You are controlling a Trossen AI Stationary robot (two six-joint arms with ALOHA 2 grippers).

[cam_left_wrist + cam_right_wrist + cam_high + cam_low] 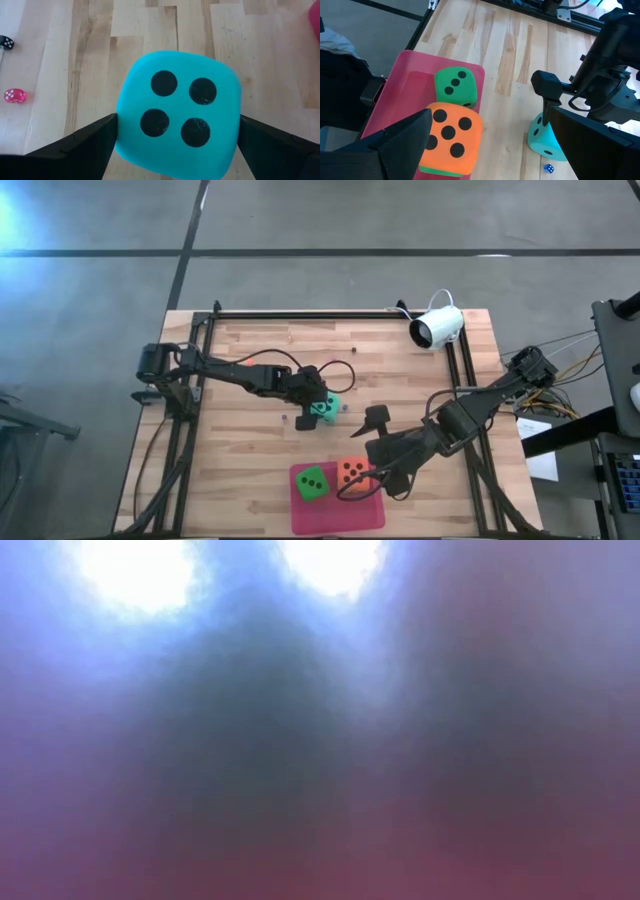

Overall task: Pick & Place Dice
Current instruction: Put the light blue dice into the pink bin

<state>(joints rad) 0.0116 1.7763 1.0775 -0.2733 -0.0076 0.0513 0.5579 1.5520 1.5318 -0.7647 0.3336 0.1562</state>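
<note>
Left gripper (322,409): fingers (80,147) spread wide on either side of the teal die (177,115), near its flanks; contact not clear.
Teal die: on the worktop (250,470) mid-table, four pips facing the wrist camera.
Right gripper (362,477): fingers (400,135) wide apart, well above the orange-red die (451,139), not clamped.
Orange-red die: on top of another green die in the pink tray (402,87), just beside the green die (456,87), five pips up.
Low view: blurred, nothing readable.
</note>
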